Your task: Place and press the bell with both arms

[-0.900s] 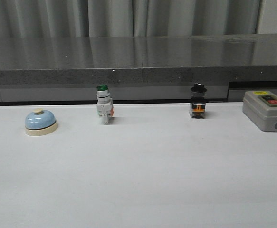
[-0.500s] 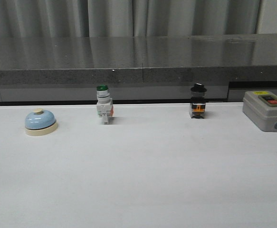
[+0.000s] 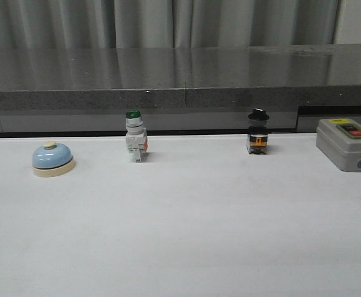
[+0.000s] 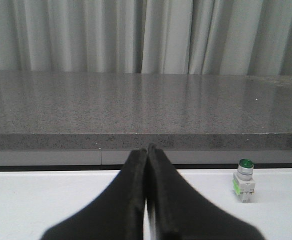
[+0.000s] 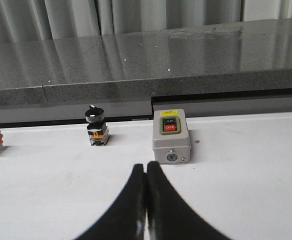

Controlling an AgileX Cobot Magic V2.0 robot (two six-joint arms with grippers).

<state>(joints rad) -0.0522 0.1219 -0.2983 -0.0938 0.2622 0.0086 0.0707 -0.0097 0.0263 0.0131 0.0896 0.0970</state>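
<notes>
Both grippers — left gripper and right gripper — are being held clenched, fingers pressed together, nothing gripped; the bell is being left untouched.

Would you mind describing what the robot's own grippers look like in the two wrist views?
Both look alike. The left gripper and the right gripper each have two matte black fingers, broad at the base and curving smoothly inward to a narrow tip, like a claw or beak. No markings, labels or cables show on them. The arms behind them are out of view, and neither gripper appears in the front view.
</notes>
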